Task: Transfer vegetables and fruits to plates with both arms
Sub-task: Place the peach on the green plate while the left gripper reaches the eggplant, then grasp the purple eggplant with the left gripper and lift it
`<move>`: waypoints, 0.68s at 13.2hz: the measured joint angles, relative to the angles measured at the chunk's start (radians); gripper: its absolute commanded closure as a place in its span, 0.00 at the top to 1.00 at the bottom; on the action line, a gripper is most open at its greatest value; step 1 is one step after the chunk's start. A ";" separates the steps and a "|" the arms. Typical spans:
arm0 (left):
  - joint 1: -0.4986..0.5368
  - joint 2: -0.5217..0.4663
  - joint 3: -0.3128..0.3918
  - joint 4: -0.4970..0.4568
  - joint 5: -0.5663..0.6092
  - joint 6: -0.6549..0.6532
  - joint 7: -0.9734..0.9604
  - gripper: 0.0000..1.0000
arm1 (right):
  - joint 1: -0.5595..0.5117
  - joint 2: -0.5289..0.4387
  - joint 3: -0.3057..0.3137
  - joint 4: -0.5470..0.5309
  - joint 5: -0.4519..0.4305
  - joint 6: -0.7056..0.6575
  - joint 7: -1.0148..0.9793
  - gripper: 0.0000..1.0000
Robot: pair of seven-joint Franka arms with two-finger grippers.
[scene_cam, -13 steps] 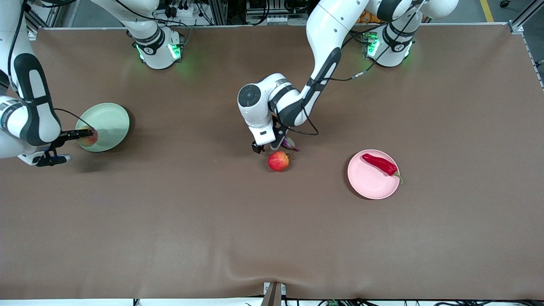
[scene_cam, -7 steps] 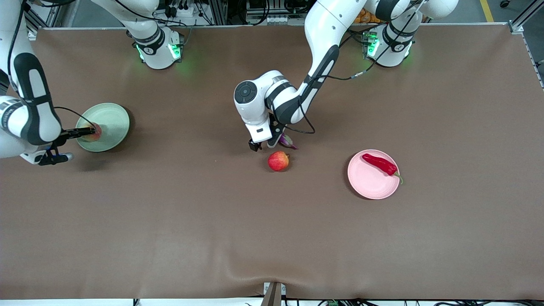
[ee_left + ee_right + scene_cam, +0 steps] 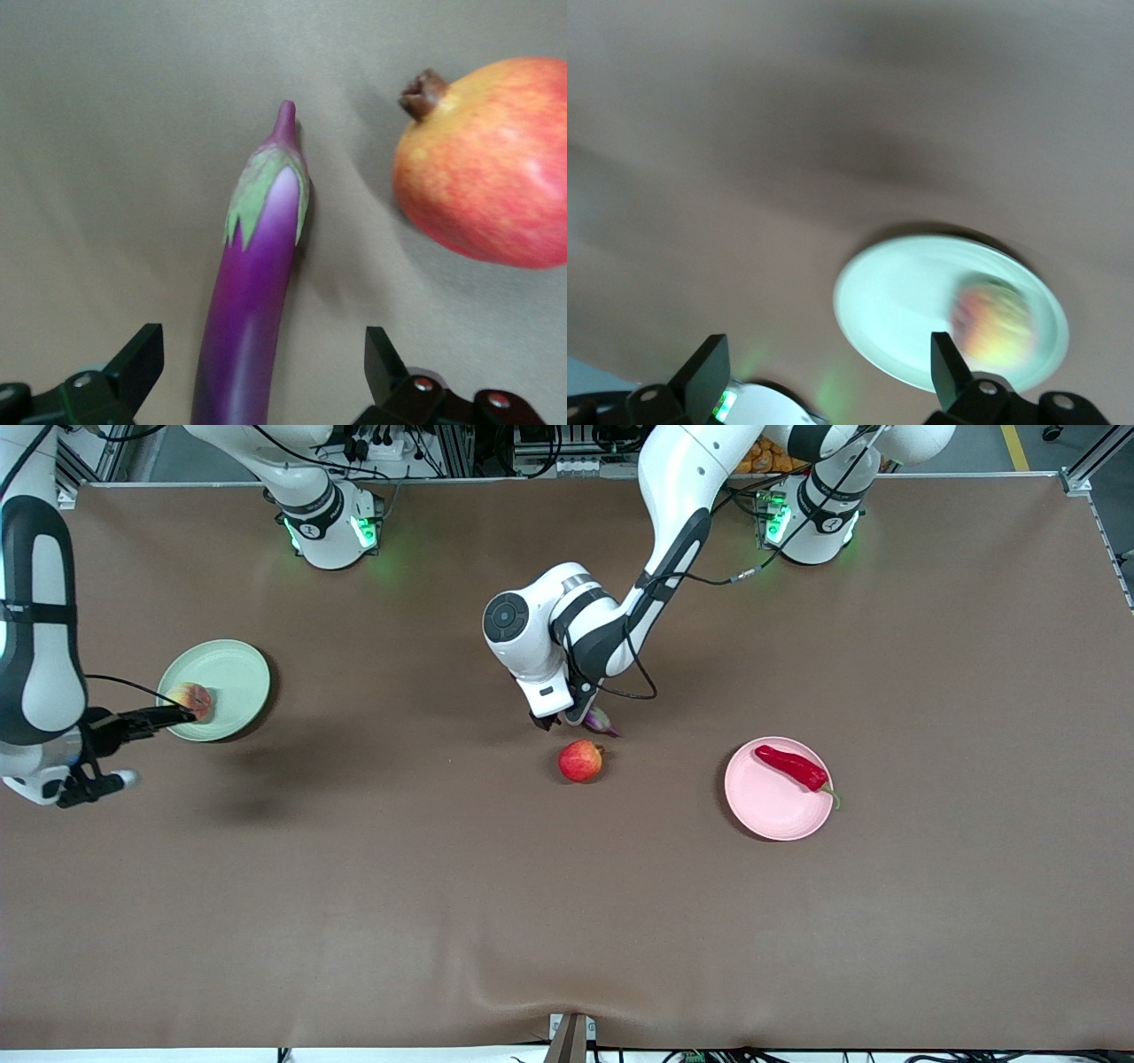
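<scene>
Plates number two on the brown table [image 3: 443, 886]: one pale green plate [image 3: 232, 673] toward the right arm's end and one pale pink plate [image 3: 769, 802] toward the left arm's end. We count four pieces of produce, two fruits and two vegetables.

One peach [image 3: 190, 698] sits on the green plate, at the rim nearest the right gripper [image 3: 182, 715]. That gripper hangs just beside the peach over the plate's edge, and the right wrist view shows its fingers [image 3: 704, 367] spread wide with nothing between them.

One red chili pepper [image 3: 793, 767] lies across the pink plate, its green stem poking past the rim.

One red pomegranate [image 3: 580, 761] rests on the bare table, well apart from the pink plate and toward the table's middle. One purple eggplant [image 3: 602, 722] lies just beside the pomegranate, farther from the front camera than it; only its stem end shows under the arm.

We see the left gripper [image 3: 554, 720] low over the eggplant. In the left wrist view its fingers [image 3: 142, 359] stand wide on either side of the eggplant [image 3: 252, 292], apart from it, with the pomegranate [image 3: 487, 164] close by.
</scene>
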State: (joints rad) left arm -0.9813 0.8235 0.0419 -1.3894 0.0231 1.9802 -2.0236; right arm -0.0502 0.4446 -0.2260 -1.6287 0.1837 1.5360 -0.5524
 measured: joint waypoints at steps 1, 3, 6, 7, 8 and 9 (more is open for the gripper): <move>-0.002 0.008 -0.001 -0.004 0.000 -0.001 -0.007 0.83 | 0.018 0.000 0.001 0.002 0.017 -0.016 0.051 1.00; -0.011 0.028 -0.001 -0.006 0.000 -0.001 -0.038 0.24 | 0.060 0.000 0.003 0.029 0.033 -0.069 0.180 1.00; -0.016 0.038 -0.001 -0.005 0.000 -0.001 -0.042 0.00 | 0.134 0.000 0.007 0.091 0.062 -0.129 0.373 1.00; -0.016 0.038 0.000 -0.004 0.000 -0.001 -0.042 0.00 | 0.152 0.000 0.008 0.102 0.086 -0.142 0.430 1.00; -0.016 0.037 0.001 -0.002 0.000 -0.001 -0.042 0.00 | 0.163 0.000 0.008 0.110 0.113 -0.153 0.474 1.00; -0.016 0.035 0.003 0.002 0.002 -0.001 -0.040 0.00 | 0.170 0.000 0.009 0.116 0.137 -0.160 0.512 1.00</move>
State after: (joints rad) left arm -0.9971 0.8583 0.0454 -1.3870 0.0255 1.9795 -2.0639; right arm 0.1203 0.4447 -0.2175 -1.5131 0.3202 1.3759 -0.0401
